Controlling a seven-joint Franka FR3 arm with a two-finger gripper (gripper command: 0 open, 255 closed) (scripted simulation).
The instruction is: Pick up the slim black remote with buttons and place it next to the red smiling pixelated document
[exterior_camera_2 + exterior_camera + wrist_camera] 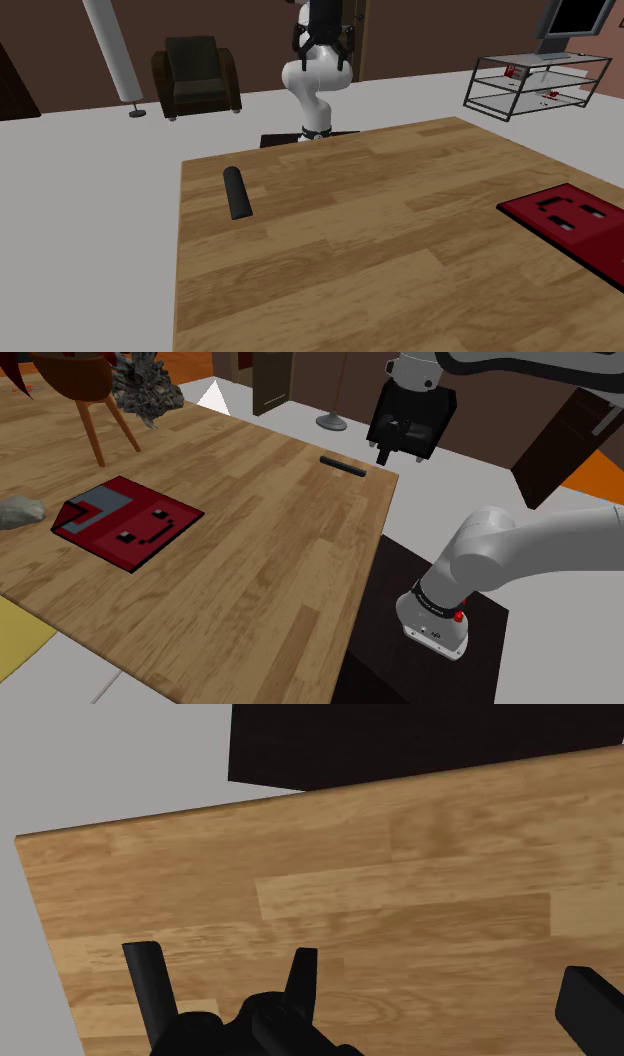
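Gripper hovers, spread wide, above the table, near the remote.

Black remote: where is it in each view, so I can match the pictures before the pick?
Shoulder view: the remote lies at the far edge, near the right-hand table corner.
Second exterior view: the remote lies upper left, close to that corner.
Wrist view: probably the remote, a slim bar just inside that corner.
Shared landmark: the table corner nearest the remote.
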